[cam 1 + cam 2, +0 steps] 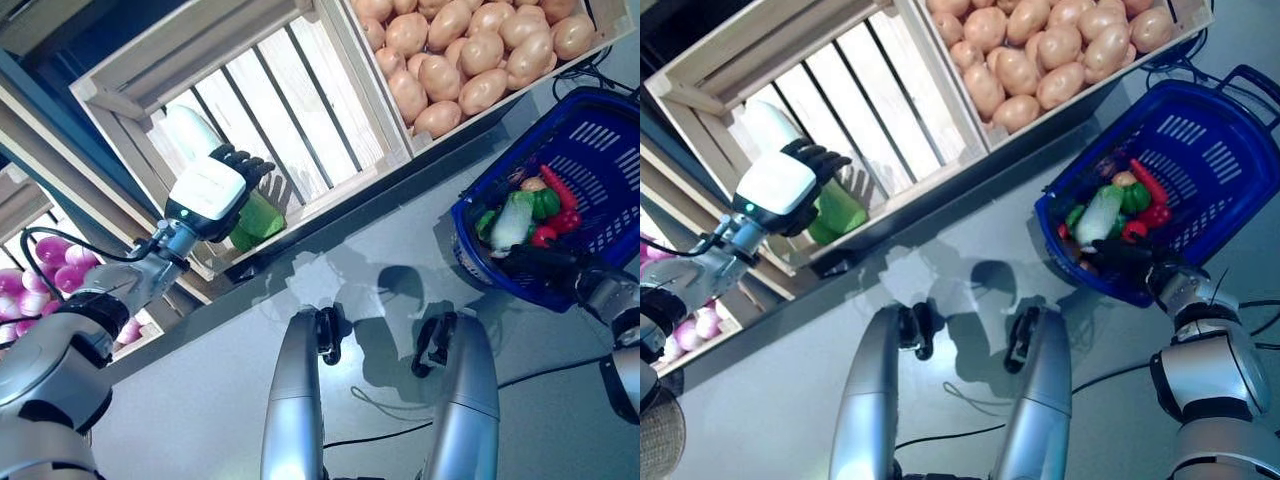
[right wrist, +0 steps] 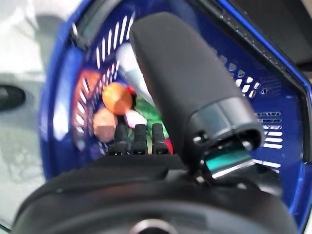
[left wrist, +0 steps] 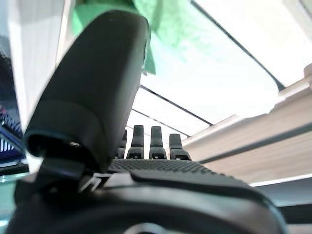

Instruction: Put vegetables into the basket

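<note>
Left eye view: left hand point(image 1: 212, 190) in slatted wooden crate point(image 1: 300, 95), fingers straight, just over green-white vegetable point(image 1: 262, 215). Right hand point(image 1: 560, 268) at blue basket point(image 1: 600, 150) rim, fingers straight. Basket holds mixed vegetables. Potatoes point(image 1: 470, 50) in adjacent crate. Grey floor point(image 1: 380, 300).

Crates point(image 1: 330, 120) built from pale unfinished wood slats, matt. Basket point(image 1: 600, 150) moulded in blue perforated plastic, slightly glossy. Vegetables point(image 1: 530, 210) seen as smooth shiny plastic. Floor point(image 1: 300, 300) smooth grey, faintly reflective.
</note>
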Motion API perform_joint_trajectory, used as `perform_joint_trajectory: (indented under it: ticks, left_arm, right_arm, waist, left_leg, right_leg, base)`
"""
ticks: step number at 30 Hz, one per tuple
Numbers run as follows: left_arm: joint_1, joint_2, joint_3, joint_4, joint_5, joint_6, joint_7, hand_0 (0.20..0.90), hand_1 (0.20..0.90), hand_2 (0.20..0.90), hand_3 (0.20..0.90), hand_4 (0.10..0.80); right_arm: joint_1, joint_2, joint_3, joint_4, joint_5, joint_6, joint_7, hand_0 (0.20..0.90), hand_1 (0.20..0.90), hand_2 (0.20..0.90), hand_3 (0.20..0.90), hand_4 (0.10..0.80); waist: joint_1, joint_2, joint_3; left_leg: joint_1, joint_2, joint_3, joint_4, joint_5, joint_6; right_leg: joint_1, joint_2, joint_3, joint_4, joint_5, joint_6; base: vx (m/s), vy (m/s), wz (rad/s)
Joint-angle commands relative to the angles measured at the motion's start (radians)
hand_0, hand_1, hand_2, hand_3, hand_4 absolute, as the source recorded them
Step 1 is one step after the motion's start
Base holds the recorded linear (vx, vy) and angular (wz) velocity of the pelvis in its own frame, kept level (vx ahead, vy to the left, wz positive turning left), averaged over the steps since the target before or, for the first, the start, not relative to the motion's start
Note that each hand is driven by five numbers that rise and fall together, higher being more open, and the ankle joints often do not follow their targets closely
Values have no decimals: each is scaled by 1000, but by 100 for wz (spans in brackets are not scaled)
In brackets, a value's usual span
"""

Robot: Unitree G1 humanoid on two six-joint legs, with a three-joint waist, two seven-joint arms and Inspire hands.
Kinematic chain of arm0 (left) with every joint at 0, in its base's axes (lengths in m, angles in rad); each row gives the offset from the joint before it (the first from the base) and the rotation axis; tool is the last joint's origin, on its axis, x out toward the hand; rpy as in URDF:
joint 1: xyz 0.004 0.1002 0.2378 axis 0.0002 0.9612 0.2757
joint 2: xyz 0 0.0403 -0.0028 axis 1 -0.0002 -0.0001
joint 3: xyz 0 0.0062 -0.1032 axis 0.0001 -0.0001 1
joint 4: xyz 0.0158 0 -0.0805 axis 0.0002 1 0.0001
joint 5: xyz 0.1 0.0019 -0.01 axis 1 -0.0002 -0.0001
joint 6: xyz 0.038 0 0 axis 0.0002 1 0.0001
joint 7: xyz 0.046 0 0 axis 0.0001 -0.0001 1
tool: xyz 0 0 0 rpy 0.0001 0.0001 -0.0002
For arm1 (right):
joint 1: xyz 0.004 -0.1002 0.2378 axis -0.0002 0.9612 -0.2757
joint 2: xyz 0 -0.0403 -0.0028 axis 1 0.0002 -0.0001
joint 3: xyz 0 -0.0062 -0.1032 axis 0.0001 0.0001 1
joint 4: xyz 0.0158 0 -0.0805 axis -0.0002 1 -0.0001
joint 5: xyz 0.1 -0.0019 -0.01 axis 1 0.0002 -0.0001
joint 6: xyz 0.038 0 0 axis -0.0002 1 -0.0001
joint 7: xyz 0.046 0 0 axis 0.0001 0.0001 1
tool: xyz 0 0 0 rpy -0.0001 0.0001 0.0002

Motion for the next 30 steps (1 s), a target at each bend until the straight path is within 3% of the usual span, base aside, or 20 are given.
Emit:
perform_joint_trajectory:
  ticks: [1,20,30]
  left_arm:
    - [-79,130,30,48,-71,27,26,900,900,900,900,800]
    - [-125,177,-65,107,-88,148,-128,900,900,900,900,800]
    - [-243,184,-218,76,-78,154,-288,900,900,900,900,800]
  right_arm:
    - [-46,-102,5,53,37,-7,33,900,900,900,900,800]
    - [-57,-166,18,27,155,-59,41,900,900,900,900,800]
    - [-72,-192,30,-10,229,-129,10,900,900,900,900,800]
  waist:
    - [0,-4,-66]
    - [-4,-18,-46]
    - [-16,-34,-44]
  left_leg:
    - [93,10,53,-7,-181,39]
    - [-124,53,37,166,-219,33]
    - [-294,62,-2,281,-238,40]
  right_leg:
    - [75,7,2,-80,-7,-37]
    - [-126,-27,0,57,-26,-49]
    - [-291,-43,10,153,-32,-44]
  base:
    - [0,0,0]
    - [0,44,3]
    - [-11,5,4]
